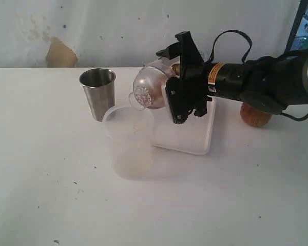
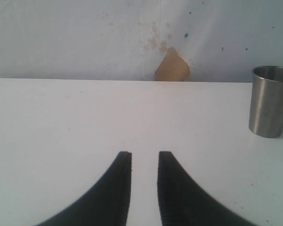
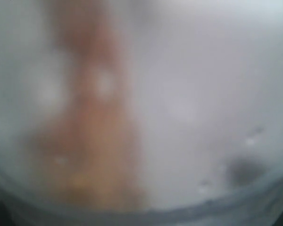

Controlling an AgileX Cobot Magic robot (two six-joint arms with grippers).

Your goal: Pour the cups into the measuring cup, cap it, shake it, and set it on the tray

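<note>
My right gripper [image 1: 173, 84] is shut on the frosted translucent cup [image 1: 150, 88], which it holds tipped on its side in the air. The cup's small round mouth faces the camera, just above the far rim of the measuring cup [image 1: 128, 146]. That clear cylinder stands upright on the table with something pale inside; its scale does not show. In the right wrist view the frosted cup [image 3: 179, 94] fills the frame as a blur. The steel tumbler [image 1: 97, 92] [image 2: 270, 101] stands upright behind the measuring cup. The wooden cup [image 1: 255, 116] is half hidden behind my right arm. My left gripper [image 2: 145, 160] hovers narrowly open over bare table.
The white tray [image 1: 190, 137] lies right of the measuring cup, under my right gripper. A white wall with a brown patch [image 1: 60, 54] [image 2: 172, 67] runs behind the table.
</note>
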